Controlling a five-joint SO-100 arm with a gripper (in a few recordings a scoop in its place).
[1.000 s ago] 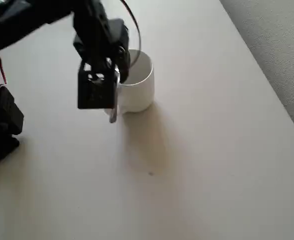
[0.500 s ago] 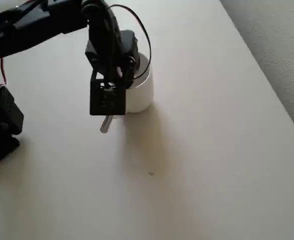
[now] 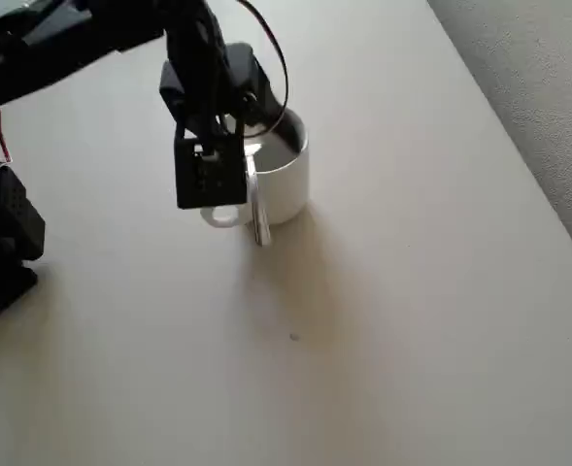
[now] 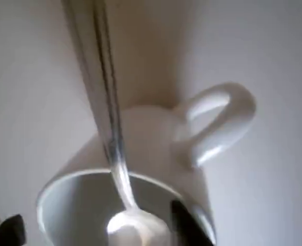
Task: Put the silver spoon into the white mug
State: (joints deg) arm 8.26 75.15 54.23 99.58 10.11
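Shifted rightward since half a second ago: my pincer (image 3: 250, 146) over the white mug (image 3: 284, 184), letting go of the silver spoon (image 3: 257, 209); wrist view alone shows its bowl (image 4: 127, 225) inside the rim, handle slanting out.

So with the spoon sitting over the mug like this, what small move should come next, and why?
Probably keep opening the gripper and let go. In the wrist view the silver spoon's bowl already sits inside the white mug's rim, while its handle leans out over the edge, as the overhead view also shows. Releasing should leave it propped in the mug.
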